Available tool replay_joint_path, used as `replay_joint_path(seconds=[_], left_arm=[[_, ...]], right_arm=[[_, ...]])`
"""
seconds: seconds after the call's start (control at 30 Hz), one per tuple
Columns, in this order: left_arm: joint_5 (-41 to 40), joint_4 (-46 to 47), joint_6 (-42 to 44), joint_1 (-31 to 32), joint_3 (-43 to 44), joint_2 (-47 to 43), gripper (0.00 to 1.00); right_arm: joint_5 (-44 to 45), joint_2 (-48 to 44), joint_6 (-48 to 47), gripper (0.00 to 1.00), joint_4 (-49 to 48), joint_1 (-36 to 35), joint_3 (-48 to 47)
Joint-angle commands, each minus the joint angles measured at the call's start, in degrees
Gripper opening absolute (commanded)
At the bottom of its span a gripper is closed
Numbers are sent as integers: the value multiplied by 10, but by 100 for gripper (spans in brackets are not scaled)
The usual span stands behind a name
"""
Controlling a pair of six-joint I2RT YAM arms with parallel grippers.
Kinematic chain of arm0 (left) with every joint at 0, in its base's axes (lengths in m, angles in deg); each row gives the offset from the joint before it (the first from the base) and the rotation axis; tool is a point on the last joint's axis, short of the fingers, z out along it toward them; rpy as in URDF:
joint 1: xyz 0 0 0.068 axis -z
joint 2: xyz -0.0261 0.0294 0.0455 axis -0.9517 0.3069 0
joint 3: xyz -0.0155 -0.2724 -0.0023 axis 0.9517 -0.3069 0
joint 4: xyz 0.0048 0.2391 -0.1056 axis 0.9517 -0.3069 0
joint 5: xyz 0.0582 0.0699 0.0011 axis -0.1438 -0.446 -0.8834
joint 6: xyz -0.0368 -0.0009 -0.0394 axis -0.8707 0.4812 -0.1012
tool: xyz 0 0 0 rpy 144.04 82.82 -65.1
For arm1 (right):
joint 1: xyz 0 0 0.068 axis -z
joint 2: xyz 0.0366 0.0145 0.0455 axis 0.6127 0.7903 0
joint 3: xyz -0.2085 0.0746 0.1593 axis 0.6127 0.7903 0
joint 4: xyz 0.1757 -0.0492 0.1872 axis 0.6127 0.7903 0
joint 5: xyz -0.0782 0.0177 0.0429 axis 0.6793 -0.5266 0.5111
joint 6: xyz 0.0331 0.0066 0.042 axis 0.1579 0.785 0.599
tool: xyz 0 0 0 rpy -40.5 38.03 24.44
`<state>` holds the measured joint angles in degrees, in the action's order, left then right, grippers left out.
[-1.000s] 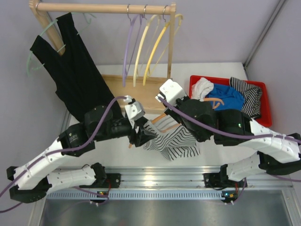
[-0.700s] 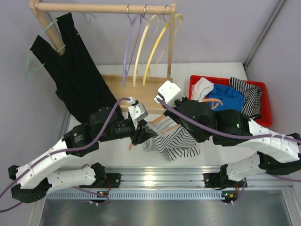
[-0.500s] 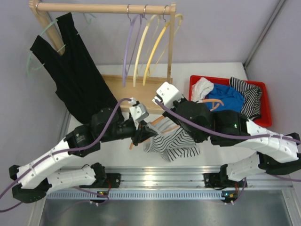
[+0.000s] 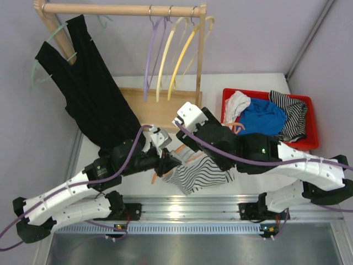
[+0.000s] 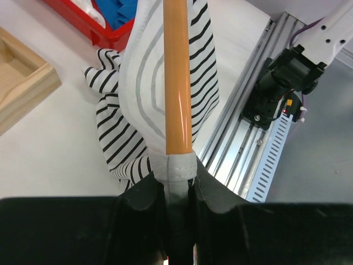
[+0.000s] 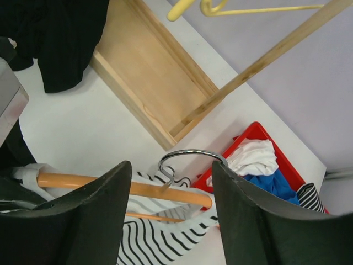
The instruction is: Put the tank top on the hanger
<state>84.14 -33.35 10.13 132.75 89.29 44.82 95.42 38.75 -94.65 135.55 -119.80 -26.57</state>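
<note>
The white, black-striped tank top hangs bunched over the table between the two arms. The orange hanger runs through it, one strap hem pulled over the arm's end. My left gripper is shut on that hem with the hanger arm inside it, and it shows from above as the left gripper. My right gripper is open, its fingers standing wide on either side of the hanger's metal hook. Below the hook lie the orange bar and striped fabric.
A wooden rack stands at the back with a black top, a purple hanger and yellow hangers; its wooden base lies just behind the grippers. A red bin of clothes sits at right. An aluminium rail runs along the near edge.
The left gripper closed on the strap hem and hanger end. The right gripper opened off the hook. Both arms and the garment shifted slightly down.
</note>
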Motion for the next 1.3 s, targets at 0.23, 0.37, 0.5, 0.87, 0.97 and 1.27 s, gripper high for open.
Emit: replay_joint_path(seconds=[0.23,0.37,0.5,0.87,0.97,1.27], left_arm=[[-100,125,-78,0,-93,-65,0],[-146,133,-106,0,-135,-91,0],[-192,132,-119,0,-164,-114,0],[-244,128,-145,-53,-191,-57,0],[-162,142,-148,-149,-184,-41,0],[-19,106,-98,-374,-96,-6,0]], right_arm=[[13,-11,42,81,-48,-9,41],[22,-36,71,90,-56,-9,46],[25,-65,86,95,-63,-9,53],[25,-138,122,96,-51,-9,80],[22,-152,129,96,-42,-9,89],[17,-185,146,96,-25,-9,109]])
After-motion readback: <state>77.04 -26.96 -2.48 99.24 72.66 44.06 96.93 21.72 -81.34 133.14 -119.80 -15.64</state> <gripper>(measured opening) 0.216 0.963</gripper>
